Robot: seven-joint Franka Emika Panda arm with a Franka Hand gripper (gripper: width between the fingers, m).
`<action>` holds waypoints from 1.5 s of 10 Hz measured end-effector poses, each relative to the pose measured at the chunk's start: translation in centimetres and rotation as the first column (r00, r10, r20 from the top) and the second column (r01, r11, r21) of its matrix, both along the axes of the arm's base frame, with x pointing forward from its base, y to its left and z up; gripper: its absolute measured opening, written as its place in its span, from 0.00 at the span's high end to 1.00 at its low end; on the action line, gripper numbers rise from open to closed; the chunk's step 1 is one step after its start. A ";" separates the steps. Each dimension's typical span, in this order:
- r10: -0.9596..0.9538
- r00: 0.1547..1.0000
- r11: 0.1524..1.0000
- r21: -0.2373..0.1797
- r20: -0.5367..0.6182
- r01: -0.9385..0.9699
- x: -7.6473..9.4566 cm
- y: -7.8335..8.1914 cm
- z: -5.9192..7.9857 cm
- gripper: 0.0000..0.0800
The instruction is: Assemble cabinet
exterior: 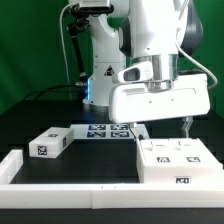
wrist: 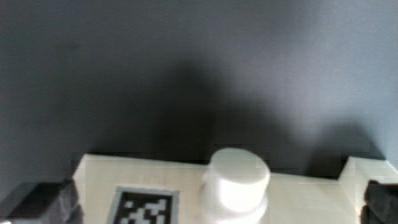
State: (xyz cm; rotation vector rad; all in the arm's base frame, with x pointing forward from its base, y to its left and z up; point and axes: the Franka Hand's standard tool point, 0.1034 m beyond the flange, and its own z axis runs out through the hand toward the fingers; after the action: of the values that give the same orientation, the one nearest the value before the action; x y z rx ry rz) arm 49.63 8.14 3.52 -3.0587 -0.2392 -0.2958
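Observation:
The cabinet's big white box (exterior: 176, 161) stands at the exterior view's right, with square tags on its top and front. A smaller white block (exterior: 50, 143) with tags lies at the left. My gripper (exterior: 161, 127) hangs just above the box's far edge with its jaws wide apart. In the wrist view the gripper (wrist: 206, 205) straddles a white part (wrist: 302, 195) that carries a round peg (wrist: 237, 180) and a tag (wrist: 146, 207). The dark fingertips (wrist: 36, 205) show at both sides, a little off the part. Nothing is held.
The marker board (exterior: 106, 130) lies behind the black mat by the robot's base. A low white border rail (exterior: 60, 184) runs along the front and left (exterior: 12, 163) of the mat. A green cloth backs the scene.

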 end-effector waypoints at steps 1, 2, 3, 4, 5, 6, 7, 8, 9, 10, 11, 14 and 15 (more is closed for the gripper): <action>-0.002 1.000 1.000 0.001 -0.004 0.002 0.3 0.0 -0.7 0.00; -0.004 1.000 1.000 0.002 -0.013 0.004 0.3 0.0 -1.4 0.00; -0.004 1.000 1.000 0.001 -0.016 0.004 0.3 -0.1 -1.8 0.00; -0.001 1.000 1.000 0.001 -0.012 0.001 0.2 -0.2 -2.3 0.00; -0.001 1.000 1.000 0.001 -0.009 0.001 0.1 -0.2 -2.6 0.00; 0.001 1.000 1.000 0.002 -0.002 -0.001 0.1 0.0 -2.8 0.00; 0.004 1.000 1.000 0.005 0.006 -0.004 0.1 0.2 -2.9 0.00; 0.005 1.000 1.000 0.005 0.006 -0.005 0.1 0.3 -2.9 0.00; 0.007 1.000 1.000 0.003 0.006 -0.007 0.2 0.1 -3.0 0.00; 0.009 1.000 1.000 0.001 0.006 -0.009 0.2 -0.3 -3.0 0.12; 0.010 1.000 1.000 0.001 0.008 -0.010 0.2 -0.3 -3.0 0.35; 0.018 1.000 1.000 0.000 0.015 -0.018 -0.1 -0.1 -3.0 0.75; 0.022 1.000 1.000 -0.001 0.013 -0.022 -0.2 -0.1 -3.1 0.91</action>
State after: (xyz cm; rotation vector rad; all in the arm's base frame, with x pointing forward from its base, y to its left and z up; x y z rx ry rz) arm 49.42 8.05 0.41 -3.0535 -0.2738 -0.3141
